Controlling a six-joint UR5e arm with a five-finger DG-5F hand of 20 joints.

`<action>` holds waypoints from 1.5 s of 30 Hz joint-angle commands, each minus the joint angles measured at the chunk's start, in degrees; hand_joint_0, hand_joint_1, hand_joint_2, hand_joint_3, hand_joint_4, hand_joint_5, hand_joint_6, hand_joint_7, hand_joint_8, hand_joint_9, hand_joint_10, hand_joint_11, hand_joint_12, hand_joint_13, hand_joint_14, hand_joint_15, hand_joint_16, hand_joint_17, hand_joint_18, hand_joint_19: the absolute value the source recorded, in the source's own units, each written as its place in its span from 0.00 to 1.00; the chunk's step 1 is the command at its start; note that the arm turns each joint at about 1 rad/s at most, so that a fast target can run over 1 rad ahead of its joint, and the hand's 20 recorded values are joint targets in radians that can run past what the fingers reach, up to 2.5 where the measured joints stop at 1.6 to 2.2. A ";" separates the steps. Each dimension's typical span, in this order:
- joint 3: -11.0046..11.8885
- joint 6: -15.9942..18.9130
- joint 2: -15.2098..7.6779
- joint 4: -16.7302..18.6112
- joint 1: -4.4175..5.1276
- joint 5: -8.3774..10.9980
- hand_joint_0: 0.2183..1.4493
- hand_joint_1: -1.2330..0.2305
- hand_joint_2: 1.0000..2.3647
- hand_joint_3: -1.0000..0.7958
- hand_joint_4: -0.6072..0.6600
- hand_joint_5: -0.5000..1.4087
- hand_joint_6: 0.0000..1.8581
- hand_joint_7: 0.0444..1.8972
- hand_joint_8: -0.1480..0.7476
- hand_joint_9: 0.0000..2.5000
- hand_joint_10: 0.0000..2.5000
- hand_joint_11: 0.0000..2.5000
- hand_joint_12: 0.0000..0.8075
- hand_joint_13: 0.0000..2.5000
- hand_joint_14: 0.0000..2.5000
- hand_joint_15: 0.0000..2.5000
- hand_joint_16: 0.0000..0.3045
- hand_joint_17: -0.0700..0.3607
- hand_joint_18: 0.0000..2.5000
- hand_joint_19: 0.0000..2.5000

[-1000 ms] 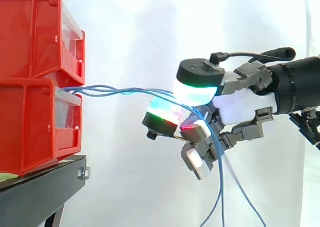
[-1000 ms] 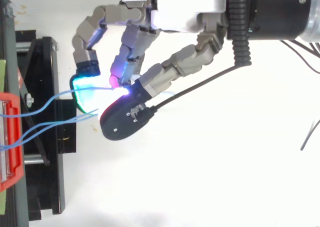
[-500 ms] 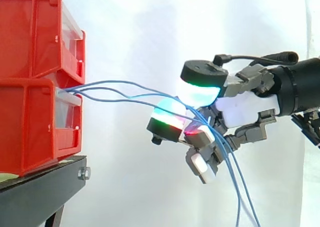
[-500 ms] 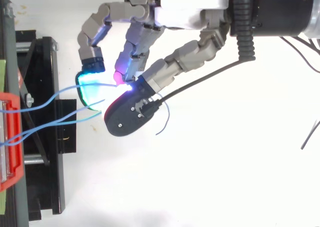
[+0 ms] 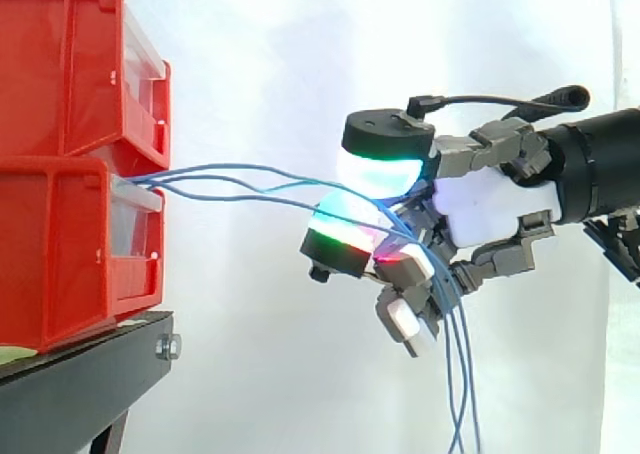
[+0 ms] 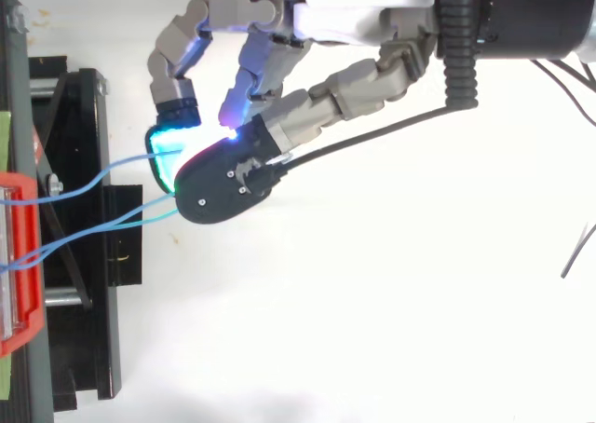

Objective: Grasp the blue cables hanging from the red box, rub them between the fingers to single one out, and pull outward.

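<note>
Three blue cables (image 5: 230,165), as near as the strands can be counted, run from the front of the lower red box (image 5: 60,254) across open air to the hand (image 5: 490,209). Hand curled, glowing pads (image 5: 385,169) pinched onto the bundle, probably so the strands can be rolled against each other and one worked free. Below the pinch, loose ends hang straight down. Span to the box bows slightly, not taut. Count: one upper red box (image 5: 60,64) stacked on the lower, one black stand (image 5: 90,374), one hand.
</note>
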 commanded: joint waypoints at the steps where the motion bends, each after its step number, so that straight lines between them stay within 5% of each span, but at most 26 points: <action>1: 0.01 -0.20 0.06 -0.17 -0.10 0.00 0.32 0.30 0.01 0.45 0.52 0.18 0.48 0.48 0.50 0.43 0.01 0.35 0.48 0.37 0.01 0.24 0.18 0.44 0.31 0.24; 9: 0.27 -0.20 0.06 -1.05 -0.19 0.00 0.45 0.19 0.00 0.28 0.44 0.17 0.48 0.47 0.46 0.39 0.01 0.33 0.46 0.31 0.01 0.20 0.16 0.42 0.28 0.20; 13: 0.53 -0.03 0.06 -1.84 -0.27 0.00 0.47 0.19 0.00 0.28 0.42 0.17 0.48 0.44 0.46 0.39 0.01 0.31 0.46 0.28 0.01 0.18 0.16 0.42 0.27 0.19; 19: 1.24 -0.38 -0.02 -3.60 -0.27 0.00 0.37 0.21 0.00 0.28 0.51 0.18 0.47 0.45 0.47 0.39 0.01 0.30 0.46 0.28 0.01 0.18 0.16 0.42 0.27 0.20; 25: 1.50 -0.56 0.06 -3.60 -0.36 0.00 0.20 0.39 0.00 0.28 0.55 0.19 0.44 0.43 0.51 0.41 0.01 0.29 0.52 0.30 0.01 0.19 0.19 0.47 0.27 0.21; 30: 1.76 -0.47 0.06 -3.69 -0.36 0.00 0.24 0.47 0.00 0.28 0.53 0.20 0.42 0.46 0.50 0.41 0.01 0.28 0.50 0.31 0.01 0.19 0.18 0.45 0.26 0.23; 45: 2.03 -1.35 0.85 -5.62 -1.06 0.00 0.30 0.39 0.01 0.36 0.53 0.19 0.45 0.49 0.49 0.41 0.01 0.29 0.47 0.31 0.01 0.20 0.17 0.43 0.26 0.23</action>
